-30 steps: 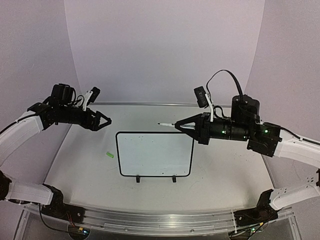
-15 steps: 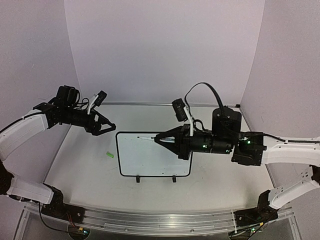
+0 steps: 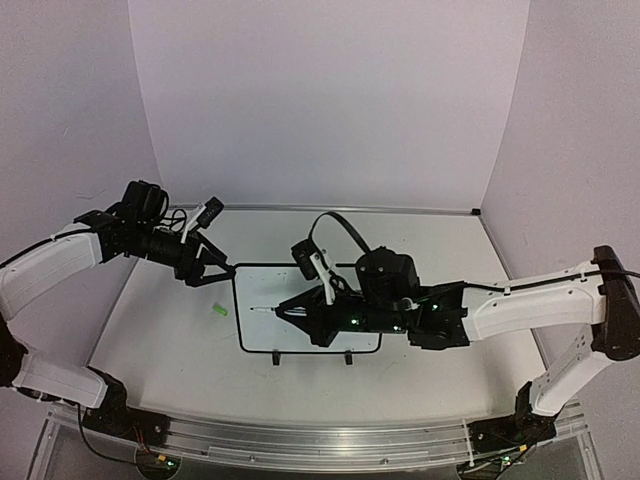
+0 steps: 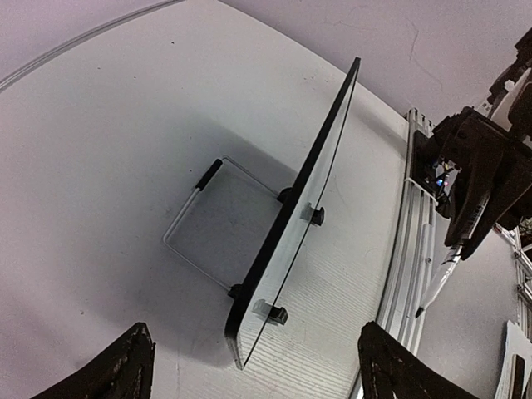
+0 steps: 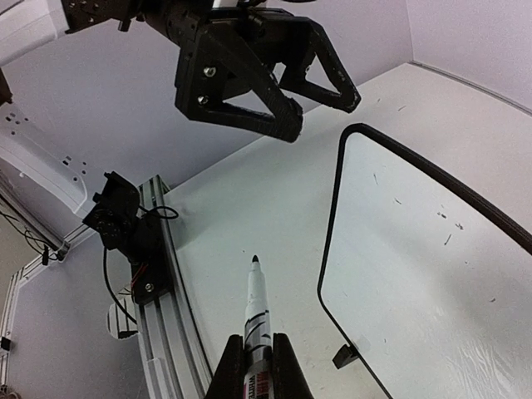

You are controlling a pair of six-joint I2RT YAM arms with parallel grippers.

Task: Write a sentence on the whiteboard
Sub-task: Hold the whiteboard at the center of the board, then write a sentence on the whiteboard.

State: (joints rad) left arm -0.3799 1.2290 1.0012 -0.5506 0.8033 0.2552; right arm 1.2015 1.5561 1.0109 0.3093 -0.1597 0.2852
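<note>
The right gripper (image 3: 288,312) slid far left over the whiteboard (image 3: 270,285), bringing its marker (image 3: 268,310) to the left edge, and the left gripper (image 3: 215,270) dropped closer to the corner

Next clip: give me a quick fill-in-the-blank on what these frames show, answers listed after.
1. The right gripper is shut on a ____.
2. The left gripper, near the whiteboard's far left corner, is ____ and holds nothing.
3. The whiteboard has ____ black feet clips on its near edge.
4. A small ____ object lies on the table left of the whiteboard.

Answers: marker; open; two; green.
</note>
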